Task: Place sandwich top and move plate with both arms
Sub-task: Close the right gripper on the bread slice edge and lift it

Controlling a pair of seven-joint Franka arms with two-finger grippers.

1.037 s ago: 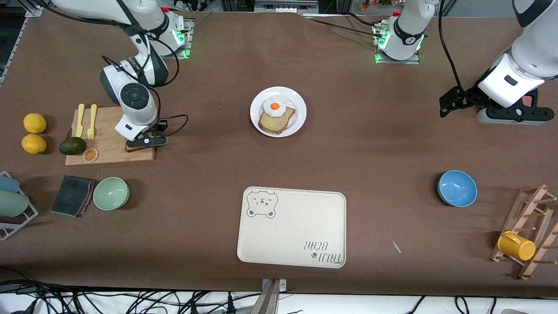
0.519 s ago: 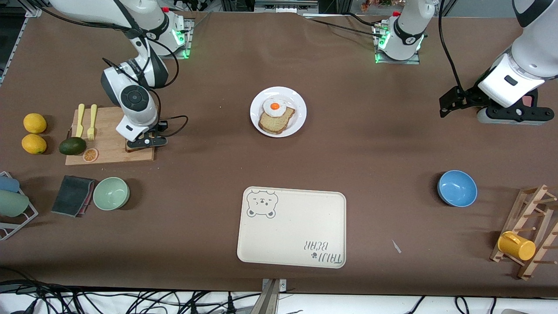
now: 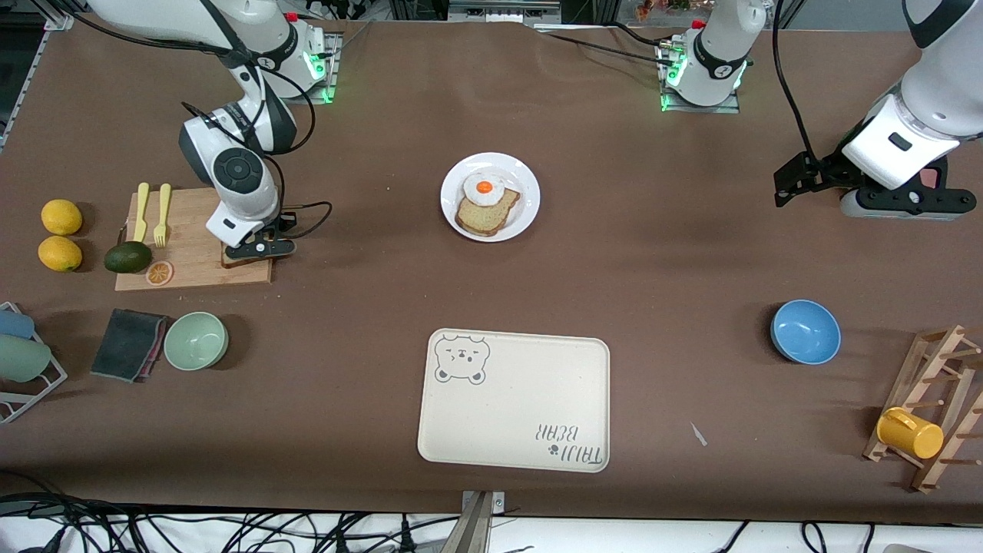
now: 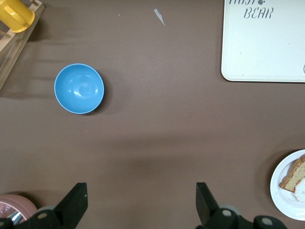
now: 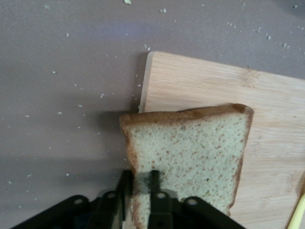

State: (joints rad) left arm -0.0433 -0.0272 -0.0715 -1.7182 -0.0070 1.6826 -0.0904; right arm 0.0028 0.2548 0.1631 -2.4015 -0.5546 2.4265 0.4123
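Speckled sandwich top (image 5: 190,148) – right hand (image 5: 139,193) pinches its crust | left hand (image 4: 138,202) gapes wide over bare table

We see a brown worktop (image 3: 653,269), white plate (image 3: 524,219), grey-brown speckled sandwich top (image 5: 190,152) with darker crust, cream bear-print tray (image 3: 514,415), blue bowl (image 3: 805,331).

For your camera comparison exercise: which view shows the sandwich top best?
The right wrist view: the sandwich top takes up its middle, its edge between the right gripper's jaws. The front view shows only a sliver under that gripper; the left wrist view shows none of it.
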